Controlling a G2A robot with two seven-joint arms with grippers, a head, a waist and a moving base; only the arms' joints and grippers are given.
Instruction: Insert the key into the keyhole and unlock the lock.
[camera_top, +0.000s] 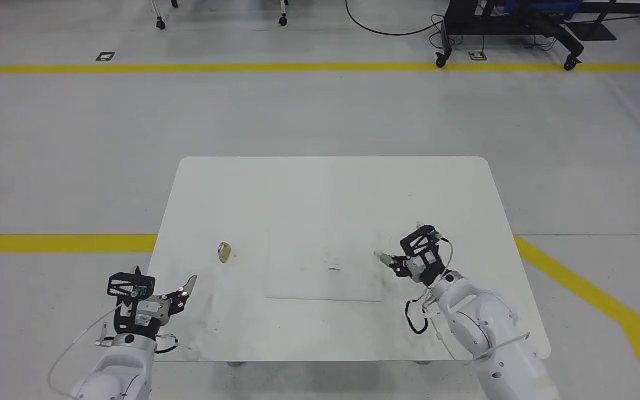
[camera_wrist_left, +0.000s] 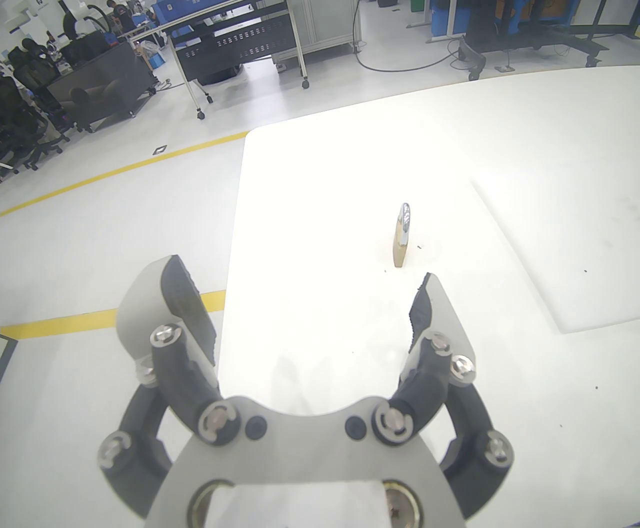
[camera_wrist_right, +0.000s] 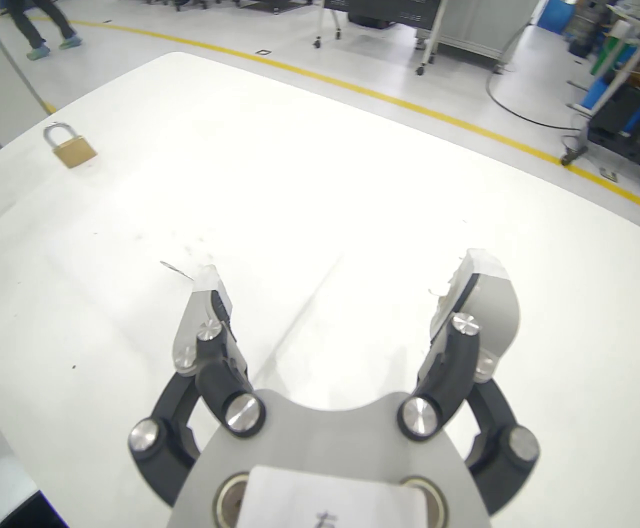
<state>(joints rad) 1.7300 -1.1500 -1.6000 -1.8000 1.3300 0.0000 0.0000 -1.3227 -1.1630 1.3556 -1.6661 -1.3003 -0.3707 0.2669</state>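
Note:
A brass padlock (camera_top: 224, 251) with a silver shackle stands upright on the left part of the white table (camera_top: 330, 190). My left gripper (camera_top: 178, 293) is at the table's front left edge, open and empty, with the padlock (camera_wrist_left: 402, 237) a short way beyond its fingertips (camera_wrist_left: 299, 280). A small thin silver key (camera_top: 334, 268) lies flat near the middle of the table. My right gripper (camera_top: 390, 262) is open and empty to the right of it. In the right wrist view the key (camera_wrist_right: 176, 270) sits just past one fingertip (camera_wrist_right: 207, 280), with the padlock (camera_wrist_right: 74, 148) farther off.
A thin white mat (camera_top: 325, 285) lies on the table's front middle, its edge (camera_wrist_left: 520, 260) to the right of the padlock. Yellow floor lines (camera_top: 320, 68) run around the table. Wheeled carts and cables (camera_top: 500, 30) stand far behind.

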